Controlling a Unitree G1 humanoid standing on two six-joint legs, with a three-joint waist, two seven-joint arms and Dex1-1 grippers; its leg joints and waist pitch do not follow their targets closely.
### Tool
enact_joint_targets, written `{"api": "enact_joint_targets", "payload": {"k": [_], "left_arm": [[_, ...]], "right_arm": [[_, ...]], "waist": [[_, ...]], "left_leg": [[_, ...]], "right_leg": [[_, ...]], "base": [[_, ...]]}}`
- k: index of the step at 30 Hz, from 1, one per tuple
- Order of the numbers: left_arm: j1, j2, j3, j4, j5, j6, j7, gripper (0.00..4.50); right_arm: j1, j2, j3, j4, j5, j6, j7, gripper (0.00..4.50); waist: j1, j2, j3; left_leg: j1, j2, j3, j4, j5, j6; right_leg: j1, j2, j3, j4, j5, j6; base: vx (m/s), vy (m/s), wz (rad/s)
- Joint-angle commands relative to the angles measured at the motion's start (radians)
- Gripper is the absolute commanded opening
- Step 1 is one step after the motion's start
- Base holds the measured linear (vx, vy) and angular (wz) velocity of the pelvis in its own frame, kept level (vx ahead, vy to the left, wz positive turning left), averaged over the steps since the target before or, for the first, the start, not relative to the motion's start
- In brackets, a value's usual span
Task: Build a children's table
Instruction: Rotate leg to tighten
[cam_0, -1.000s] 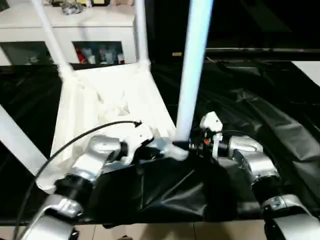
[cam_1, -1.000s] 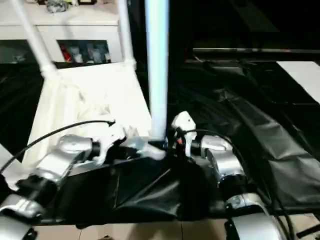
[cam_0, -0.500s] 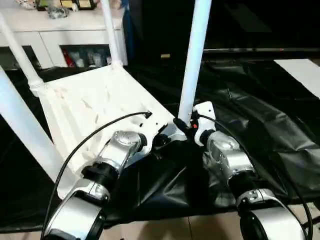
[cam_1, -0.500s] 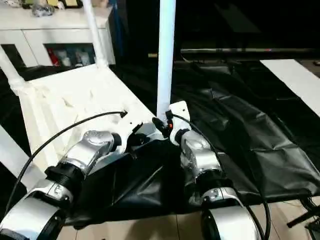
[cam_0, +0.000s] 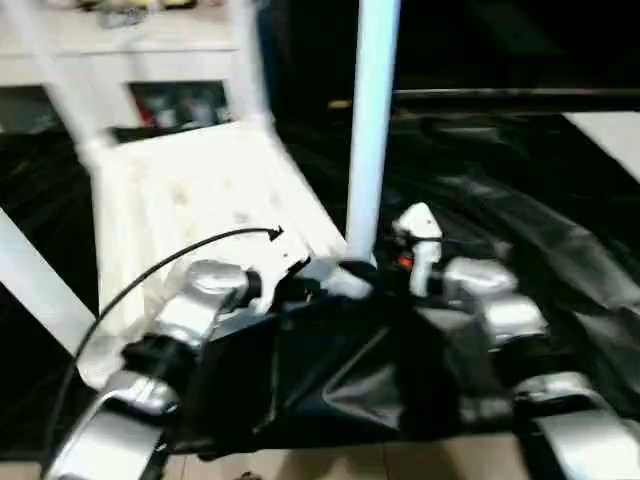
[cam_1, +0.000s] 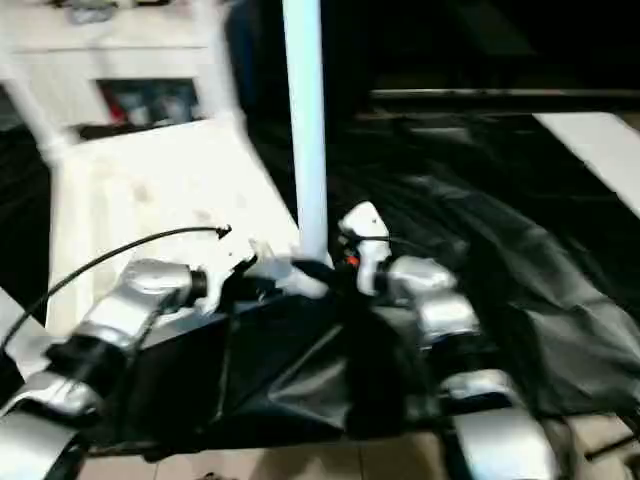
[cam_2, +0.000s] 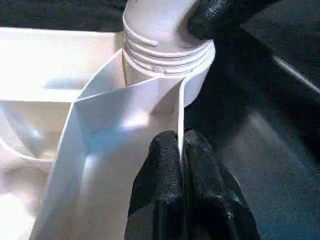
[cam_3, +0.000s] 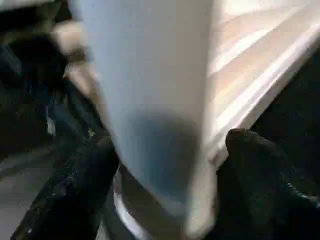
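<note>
Black sheeting underlies the upturned tabletop (cam_0: 190, 190); its leg (cam_0: 372, 130) stands vertical between spread right fingers (cam_3: 260, 180), left fingers (cam_2: 165, 185) pinching a rib.

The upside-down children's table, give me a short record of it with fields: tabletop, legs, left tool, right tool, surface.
tabletop: white tabletop lying ribbed underside up
legs: near leg upright in its corner socket; other legs also stand up from it
left tool: left tool shut on a thin rib of the tabletop beside that socket
right tool: right tool, one finger on each side of the leg's base; grip unclear
surface: black sheet
</note>
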Motion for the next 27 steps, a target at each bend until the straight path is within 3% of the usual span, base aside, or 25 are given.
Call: {"api": "enact_joint_targets", "payload": {"k": [1, 6, 12, 18, 19, 27], "left_arm": [[0.002, -0.011, -0.005, -0.067, -0.076, -0.024, -0.082, 0.00], [0.009, -0.007, -0.001, -0.082, -0.083, -0.015, -0.101, 0.00], [0.010, -0.006, 0.005, -0.081, -0.074, -0.018, -0.096, 0.00], [0.010, -0.004, 0.013, -0.080, -0.071, -0.018, -0.095, 0.00], [0.010, -0.004, 0.013, -0.080, -0.071, -0.018, -0.095, 0.00], [0.009, -0.004, 0.014, -0.070, -0.064, -0.026, -0.086, 0.00]], "right_arm": [[0.015, -0.022, 0.043, -0.029, -0.043, -0.030, 0.035, 4.11], [0.014, -0.030, 0.063, -0.020, -0.061, -0.066, 0.053, 4.11], [0.007, -0.020, 0.066, -0.013, -0.040, -0.063, 0.082, 4.11], [0.006, -0.023, 0.069, -0.002, -0.033, -0.077, 0.109, 4.11], [0.006, -0.023, 0.069, -0.002, -0.033, -0.077, 0.109, 3.84], [0.002, -0.024, 0.064, 0.014, -0.032, -0.075, 0.104, 3.30]], "waist": [[-0.004, -0.007, -0.072], [-0.006, -0.009, -0.067], [-0.004, -0.015, -0.069], [-0.003, -0.014, -0.069], [-0.004, -0.014, -0.069], [-0.004, -0.015, -0.070]], "left_leg": [[0.012, 0.026, 0.005, -0.049, -0.164, 0.099], [0.018, 0.025, 0.006, -0.055, -0.252, 0.062], [0.012, 0.022, 0.005, -0.052, -0.224, 0.065], [0.010, 0.022, 0.004, -0.051, -0.226, 0.066], [0.011, 0.022, 0.004, -0.051, -0.226, 0.066], [0.010, 0.021, 0.004, -0.049, -0.217, 0.067]], "right_leg": [[0.057, -0.051, 0.044, -0.045, -0.157, -0.234], [0.057, -0.053, 0.048, -0.056, -0.251, -0.213], [0.059, -0.053, 0.049, -0.054, -0.256, -0.198], [0.059, -0.053, 0.048, -0.053, -0.262, -0.198], [0.058, -0.052, 0.048, -0.052, -0.262, -0.198], [0.059, -0.052, 0.048, -0.051, -0.258, -0.200]], "base": [[0.000, 0.000, 0.00], [0.000, 0.000, 0.00], [0.000, 0.000, 0.00], [0.000, 0.000, 0.00], [0.000, 0.000, 0.00], [0.000, 0.000, 0.00]]}}
